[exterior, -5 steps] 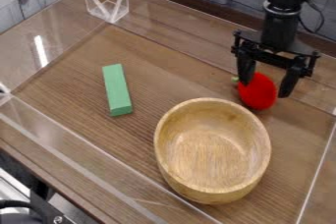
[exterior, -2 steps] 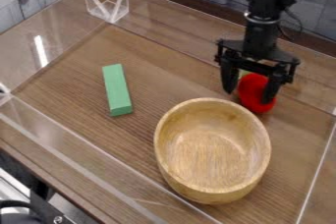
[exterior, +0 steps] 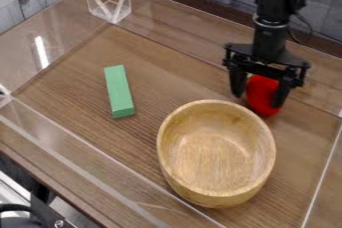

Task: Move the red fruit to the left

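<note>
The red fruit (exterior: 265, 96) is small, round and bright red. It rests on the wooden table just past the far right rim of the wooden bowl (exterior: 217, 152). My gripper (exterior: 266, 84) hangs straight down over it. Its black fingers (exterior: 237, 79) stand open, one on each side of the fruit, low enough to straddle it. I see no closing on the fruit, and its lower part shows between the fingers.
A green block (exterior: 120, 90) lies to the left on the table. Clear plastic walls (exterior: 40, 47) ring the work area, with a clear bracket (exterior: 108, 5) at the far left corner. Bare wood lies between block and fruit.
The gripper shifted left from its spot a second ago while the fruit stayed in place. In the last half second it edged slightly back to the right.
</note>
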